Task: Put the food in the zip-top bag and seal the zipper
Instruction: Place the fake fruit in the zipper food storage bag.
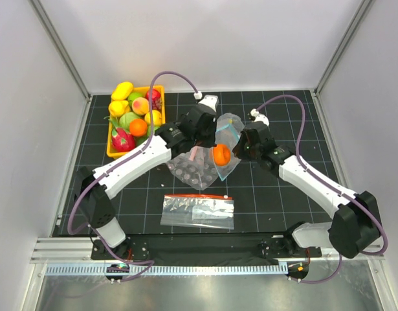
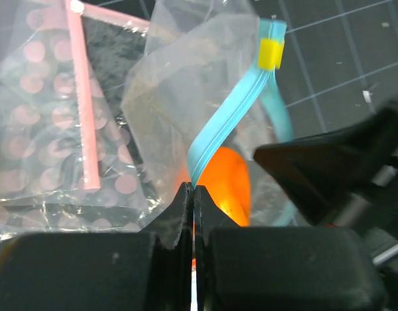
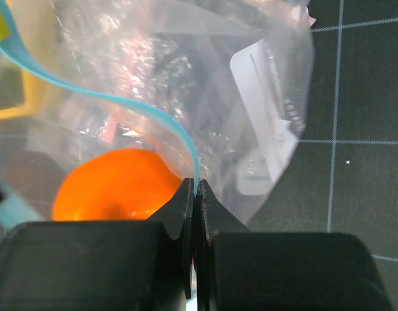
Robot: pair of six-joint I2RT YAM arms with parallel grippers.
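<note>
Two pairs of fingers are clamped on the zipper: the left fingers and the right fingers each pinch the teal strip at their tips. The zip-top bag spreads beyond them, and the orange food sits inside it, just behind the tips. To seal well, I think one pair should hold firm while the other slides along the strip, pressed and taut.

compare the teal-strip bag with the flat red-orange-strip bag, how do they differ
The zip-top bag is crumpled and pinched at its zipper by the left gripper and the right gripper; the red-orange-strip bag lies flat and untouched. The zip-top bag holds an orange fruit; the red-orange-strip bag shows no food. The zipper is light blue, the other bag's strip red-orange. Both are clear plastic.
</note>
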